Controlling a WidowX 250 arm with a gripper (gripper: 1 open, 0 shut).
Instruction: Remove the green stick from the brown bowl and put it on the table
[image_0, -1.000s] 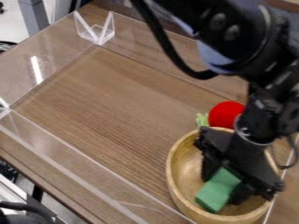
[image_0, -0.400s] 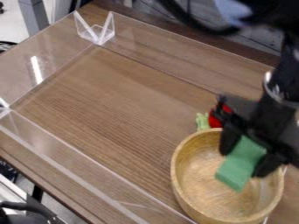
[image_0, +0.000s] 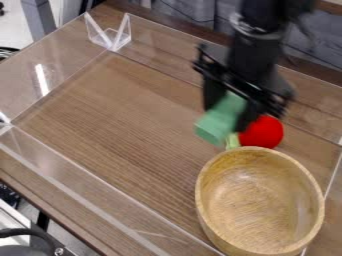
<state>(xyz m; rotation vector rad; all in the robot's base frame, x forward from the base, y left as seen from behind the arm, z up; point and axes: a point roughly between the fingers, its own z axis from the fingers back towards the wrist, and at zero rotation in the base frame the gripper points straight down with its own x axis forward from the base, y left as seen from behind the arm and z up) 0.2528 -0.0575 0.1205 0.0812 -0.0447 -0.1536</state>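
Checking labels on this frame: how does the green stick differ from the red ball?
The green stick is a flat-sided mint-green block; the red ball is round and red. The stick hangs tilted in the gripper, off the table; the ball looks to rest on the table, just behind the bowl. In this view the stick sits left of the ball, overlapping it. Both are small and outside the bowl, which is empty.

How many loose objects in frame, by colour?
Green: 1, the green stick, held in the gripper above the table
Red: 1, the red ball, on the table beside the bowl
Tan: 1, the brown bowl, nothing in it
Total: 3
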